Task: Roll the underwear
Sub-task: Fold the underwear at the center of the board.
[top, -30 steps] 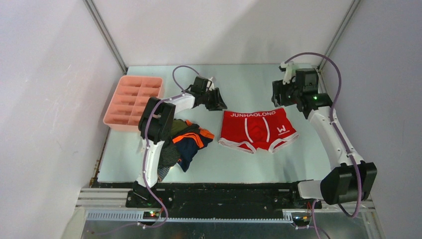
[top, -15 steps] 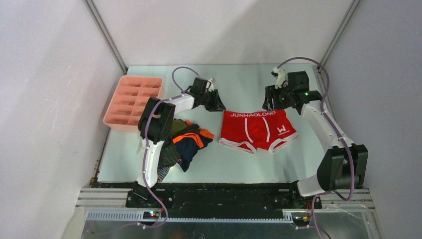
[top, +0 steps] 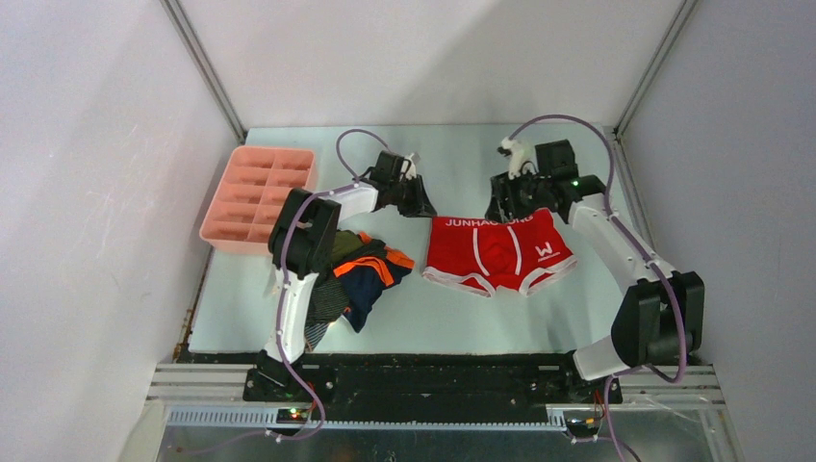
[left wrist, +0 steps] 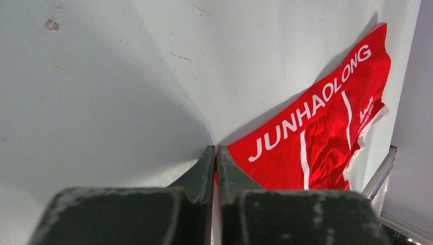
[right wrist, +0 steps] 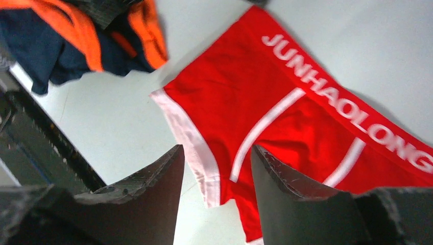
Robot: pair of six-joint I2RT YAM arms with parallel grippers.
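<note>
The red underwear (top: 500, 252) with white trim and a "JUNHAOLONG" waistband lies flat on the table, right of centre. My left gripper (top: 423, 206) is at its far left waistband corner. In the left wrist view the jaws (left wrist: 215, 153) are pressed together with a sliver of red cloth (left wrist: 316, 138) between them. My right gripper (top: 507, 210) hovers open over the far edge of the waistband. In the right wrist view its fingertips (right wrist: 216, 149) frame the red underwear (right wrist: 265, 102) below, apart from it.
A heap of other underwear (top: 361, 274), navy with orange bands, olive and grey striped, lies beside the left arm and shows in the right wrist view (right wrist: 76, 41). A pink compartment tray (top: 258, 197) stands at the far left. Grey walls close in the table.
My right gripper has swung left from the far right corner to above the waistband. The left gripper and the red underwear have not moved.
</note>
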